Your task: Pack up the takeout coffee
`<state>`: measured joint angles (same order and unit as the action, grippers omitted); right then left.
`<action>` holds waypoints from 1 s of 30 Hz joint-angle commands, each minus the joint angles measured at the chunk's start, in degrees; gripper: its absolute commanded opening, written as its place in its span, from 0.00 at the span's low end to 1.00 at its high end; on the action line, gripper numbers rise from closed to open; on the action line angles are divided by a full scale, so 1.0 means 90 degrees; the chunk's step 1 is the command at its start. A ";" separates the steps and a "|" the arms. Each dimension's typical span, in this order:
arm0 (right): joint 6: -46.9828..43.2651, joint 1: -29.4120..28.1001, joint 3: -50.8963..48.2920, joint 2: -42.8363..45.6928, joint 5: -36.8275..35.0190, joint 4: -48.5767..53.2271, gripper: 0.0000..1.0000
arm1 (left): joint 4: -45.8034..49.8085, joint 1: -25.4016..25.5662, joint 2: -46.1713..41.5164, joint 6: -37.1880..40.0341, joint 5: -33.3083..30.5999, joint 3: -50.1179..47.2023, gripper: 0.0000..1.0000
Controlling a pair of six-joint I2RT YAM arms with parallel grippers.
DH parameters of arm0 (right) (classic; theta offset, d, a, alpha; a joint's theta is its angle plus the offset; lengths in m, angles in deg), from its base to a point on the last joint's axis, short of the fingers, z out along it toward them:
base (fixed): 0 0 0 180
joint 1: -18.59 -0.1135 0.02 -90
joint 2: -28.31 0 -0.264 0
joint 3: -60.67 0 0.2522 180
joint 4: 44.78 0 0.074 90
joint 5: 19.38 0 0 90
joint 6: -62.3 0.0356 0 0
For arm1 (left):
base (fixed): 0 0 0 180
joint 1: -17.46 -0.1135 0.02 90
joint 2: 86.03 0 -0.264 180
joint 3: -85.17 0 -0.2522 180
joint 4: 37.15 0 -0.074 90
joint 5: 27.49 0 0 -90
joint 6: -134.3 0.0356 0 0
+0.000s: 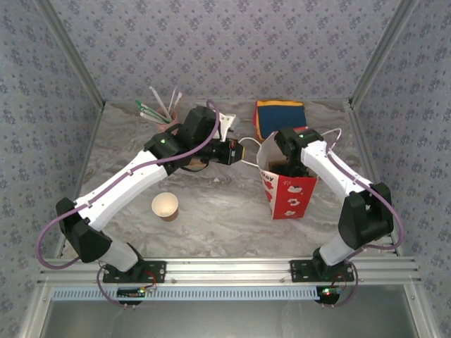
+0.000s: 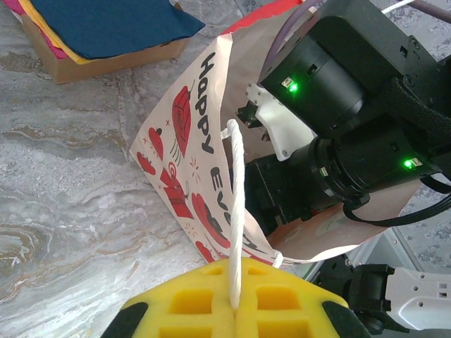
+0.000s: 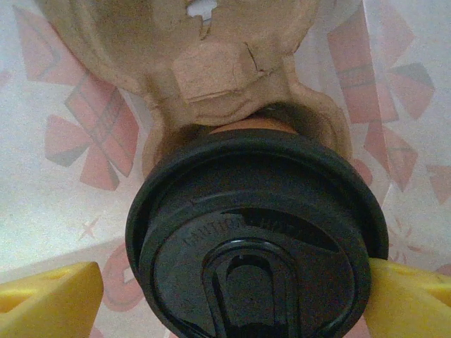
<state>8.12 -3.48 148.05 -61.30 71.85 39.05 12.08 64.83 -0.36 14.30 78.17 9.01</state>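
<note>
Yellow pads (image 2: 190, 306) of the left gripper (image 2: 235, 304) sit closed on the white rope handle (image 2: 236, 204) of the printed paper gift bag (image 1: 289, 193). They draw that side toward the middle of the table (image 1: 225, 229), seemingly to keep the mouth spread and the bag upright while the other arm works inside.

The right gripper (image 3: 235, 278) is down in the bag with its jaws set wide on either side of the takeout coffee (image 3: 254, 239), black lid facing up. The right pad meets the lid's rim, while a sliver of bag wall shows beside the left pad, so I cannot tell whether the cup is still pinched or merely straddled. The cup stands deep inside the bag, against a moulded pulp cup carrier (image 3: 211, 77), near the right edge of the table.

Room is tight: the bag walls close in around the wrist, so any withdrawal should go straight up through the mouth. Outside, a lidless paper cup (image 1: 165, 205) stands toward the near left. A cup of straws (image 1: 161, 107) and a box of napkins (image 1: 280, 113) line the far edge, the napkins right behind the bag.
</note>
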 commanded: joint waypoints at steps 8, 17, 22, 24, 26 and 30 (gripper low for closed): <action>0.0269 -0.0013 -0.0141 0.0161 -0.0332 0.0335 0.93 | 0.0062 0.0051 0.0025 0.0037 -0.0019 0.0259 0.00; 0.0248 -0.0029 -0.0139 0.0120 -0.0448 0.0311 0.93 | 0.0059 0.0058 0.0038 0.0062 -0.0008 0.0312 0.00; 0.0259 -0.0072 -0.0033 0.0102 -0.0541 0.0388 0.93 | 0.0051 0.0094 0.0093 0.0062 0.0028 0.0371 0.00; 0.0259 -0.0087 -0.0012 0.0087 -0.0571 0.0407 0.93 | 0.0053 0.0102 0.0110 0.0062 0.0052 0.0392 0.00; 0.0269 -0.0107 -0.0006 0.0073 -0.0570 0.0409 0.93 | 0.0050 0.0126 0.0119 0.0068 0.0057 0.0419 0.00; 0.0269 -0.0130 -0.0007 0.0061 -0.0559 0.0394 0.93 | 0.0078 0.0137 0.0127 0.0071 0.0049 0.0487 0.00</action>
<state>9.43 -4.35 147.20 -61.03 68.66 39.68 12.65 65.93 0.45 14.30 78.34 10.23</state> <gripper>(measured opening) 0.929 0.044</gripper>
